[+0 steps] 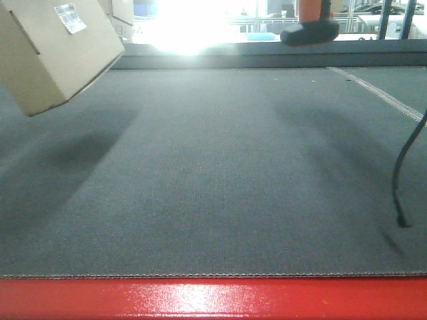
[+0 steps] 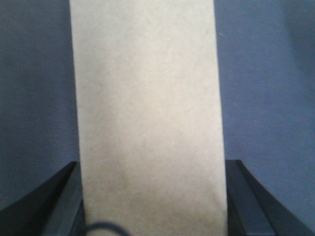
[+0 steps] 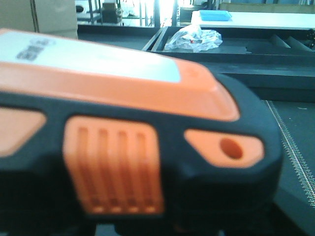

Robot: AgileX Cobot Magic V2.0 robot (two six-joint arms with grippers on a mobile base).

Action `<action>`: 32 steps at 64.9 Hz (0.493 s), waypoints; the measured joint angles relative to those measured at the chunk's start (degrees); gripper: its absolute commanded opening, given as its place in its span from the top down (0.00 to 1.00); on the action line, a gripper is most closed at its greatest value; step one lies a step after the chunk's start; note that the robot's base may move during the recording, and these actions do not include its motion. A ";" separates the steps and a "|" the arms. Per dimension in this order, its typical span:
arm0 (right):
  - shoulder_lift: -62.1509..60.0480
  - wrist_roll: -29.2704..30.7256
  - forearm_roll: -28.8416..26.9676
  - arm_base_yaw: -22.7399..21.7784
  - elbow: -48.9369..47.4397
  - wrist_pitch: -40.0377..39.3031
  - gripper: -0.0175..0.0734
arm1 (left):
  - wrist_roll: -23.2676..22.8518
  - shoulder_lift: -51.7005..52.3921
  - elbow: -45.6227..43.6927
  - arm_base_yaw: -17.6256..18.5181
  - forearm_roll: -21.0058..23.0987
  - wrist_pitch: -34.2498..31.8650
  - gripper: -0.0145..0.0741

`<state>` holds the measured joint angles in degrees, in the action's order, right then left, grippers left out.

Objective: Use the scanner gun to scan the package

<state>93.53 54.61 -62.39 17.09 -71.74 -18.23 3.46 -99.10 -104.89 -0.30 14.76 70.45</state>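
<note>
Front-facing exterior view showed the package [image 1: 60, 53], clamped aloft between the left gripper's [image 2: 152, 196] fingers [image 2: 54, 206], tilted well left of the raised scanner gun [image 1: 310, 30], its barcode label [image 1: 70, 18] facing upward; the right gripper stayed out of frame, holding the scanner gun.

1. A big gray tabletop [image 1: 213, 187] with a soft, cloth-like cover.
2. A shiny red strip [image 1: 213, 299] runs along its near edge.
3. A thin white stitched line [image 1: 380, 93] crosses the far right corner.
4. Far behind, a crinkly clear plastic bag [image 3: 193, 38] lies in a dark tray.
5. A flat blue thing [image 3: 215, 15] sits beyond it.
6. Brown boxes [image 3: 51, 17] stand at the back left.
</note>
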 measured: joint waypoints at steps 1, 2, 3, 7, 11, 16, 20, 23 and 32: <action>-0.22 0.00 -0.27 -0.11 0.00 0.11 0.98 | 0.00 0.00 -0.06 0.00 -0.43 0.00 0.96; -0.45 0.00 -0.59 -0.23 0.00 0.26 0.98 | 0.00 0.00 -0.15 0.00 -0.87 0.00 0.96; -0.67 0.00 -1.03 -0.34 0.00 0.55 0.98 | 0.00 0.00 -0.15 0.00 -1.28 0.00 0.96; -1.53 0.00 -2.42 -1.06 0.14 1.16 0.98 | 0.00 0.00 -0.15 0.00 -3.26 0.00 0.96; -2.10 0.00 -3.68 -2.17 0.97 1.59 0.98 | 0.00 0.00 -0.15 0.00 -4.99 0.03 0.96; -2.77 0.00 -4.61 -3.76 2.63 2.38 0.98 | 0.00 0.00 -0.15 0.00 -6.76 0.13 0.96; -3.02 0.10 -5.17 -4.94 4.64 2.80 0.98 | 0.00 0.00 -0.15 0.00 -7.44 0.13 0.96; -3.25 0.10 -5.32 -5.56 6.02 2.80 0.98 | 0.00 0.00 -0.15 0.00 -7.82 0.13 0.96; -3.37 0.10 -5.77 -6.00 9.43 3.27 0.98 | 0.00 0.00 -0.15 0.00 -8.00 0.13 0.96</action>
<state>90.16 54.71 -68.16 11.10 -62.32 -14.97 3.46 -99.10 -105.04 -0.30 6.75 70.58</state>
